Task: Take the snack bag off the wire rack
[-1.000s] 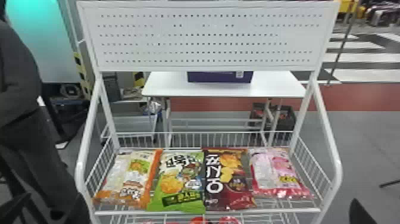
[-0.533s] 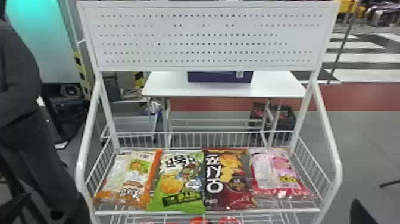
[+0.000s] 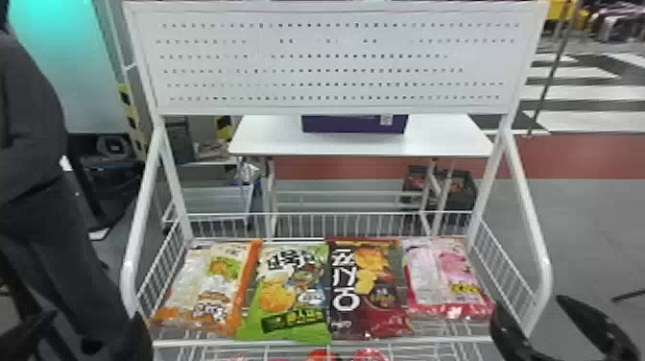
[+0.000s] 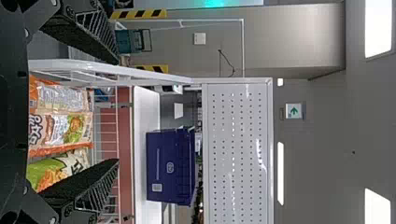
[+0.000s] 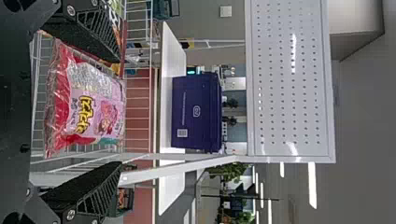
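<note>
Reaching for the pink snack bag (image 5: 91, 107), lying near the right edge of the wire rack (image 3: 546, 276), seems the step in hand; left gripper (image 4: 116, 112) and right gripper (image 5: 119, 112) gape wide, empty; next, the right must advance, then close on it.

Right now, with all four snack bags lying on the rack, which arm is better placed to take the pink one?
Right, I'd judge: the pink bag is rightmost, and the right gripper waits open beside it. The left gripper, also open, is across the rack.
</note>
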